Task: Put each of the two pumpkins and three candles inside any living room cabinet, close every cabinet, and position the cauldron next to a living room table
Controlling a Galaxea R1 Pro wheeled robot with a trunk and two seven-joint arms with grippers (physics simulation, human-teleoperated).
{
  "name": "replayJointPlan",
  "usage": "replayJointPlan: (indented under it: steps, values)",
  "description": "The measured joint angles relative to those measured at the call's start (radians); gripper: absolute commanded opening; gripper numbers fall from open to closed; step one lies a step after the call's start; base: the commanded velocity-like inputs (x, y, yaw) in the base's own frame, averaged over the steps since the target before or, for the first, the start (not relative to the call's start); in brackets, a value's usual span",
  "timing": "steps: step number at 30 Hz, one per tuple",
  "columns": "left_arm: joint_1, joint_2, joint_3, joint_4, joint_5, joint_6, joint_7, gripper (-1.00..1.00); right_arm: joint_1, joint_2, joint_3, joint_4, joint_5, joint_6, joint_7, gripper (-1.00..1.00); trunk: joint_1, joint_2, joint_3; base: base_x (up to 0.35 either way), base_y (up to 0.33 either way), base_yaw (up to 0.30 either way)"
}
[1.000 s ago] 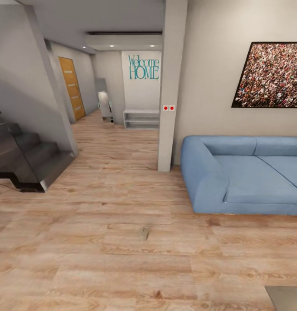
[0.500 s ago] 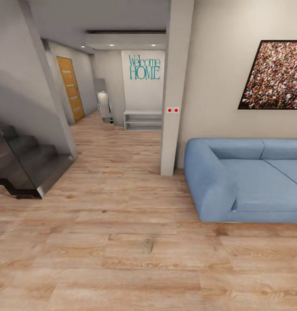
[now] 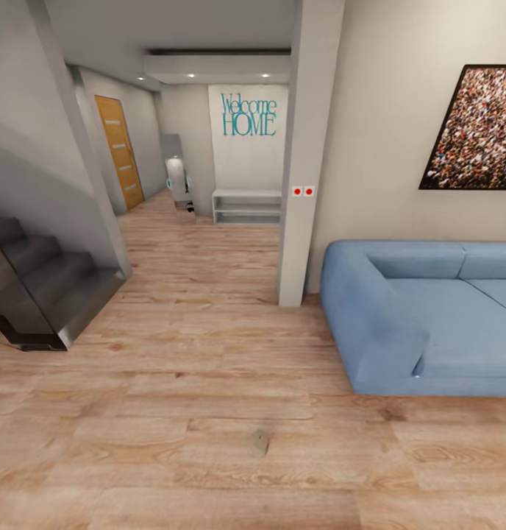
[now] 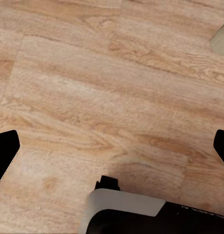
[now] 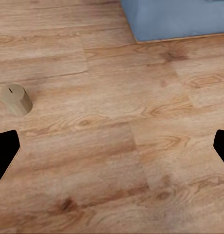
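Over the last second the whole head picture has slid: the blue sofa [image 3: 422,316] and the framed picture [image 3: 477,129] sit further right, the pillar [image 3: 306,162] has drifted right, and the small tan candle [image 3: 259,441] on the wooden floor [image 3: 135,412] now lies lower, nearer the robot. That reads as the camera and base rolling forward and turning a little left, not as the things moving. The grey corner of the desk that showed at the near right a second ago has gone out of the picture.

For the task, this looks like an approach to pick up one candle; none of the five items appears stowed yet, and the cabinet, pumpkins and cauldron are not among what these pictures offer.

The candle stands upright on bare floor, well apart from the sofa, near and slightly right of centre. In the right wrist view the candle [image 5: 15,99] sits off to one side, not between the fingers.

Both arms hang low with cameras looking down at the boards. The right pincer [image 5: 112,146] is spread wide, its dark fingertips [image 5: 5,148] at the picture's two edges with nothing between. The left pincer [image 4: 112,151] is likewise spread and empty.
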Motion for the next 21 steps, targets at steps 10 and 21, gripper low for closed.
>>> replayJointPlan:
  steps: [10,21]
  values:
    - [0.000,0.000,0.000,0.000,0.000,0.000,0.000,1.00,-0.001,0.001,0.001,0.000,0.001,-0.001,0.000,1.00,0.000,0.000,0.001,0.324,0.039,0.106]
    - [0.000,-0.001,0.000,0.000,0.000,0.000,0.000,1.00,0.000,0.002,0.001,0.000,0.003,-0.004,0.000,1.00,0.000,0.000,0.008,0.324,0.002,0.240]
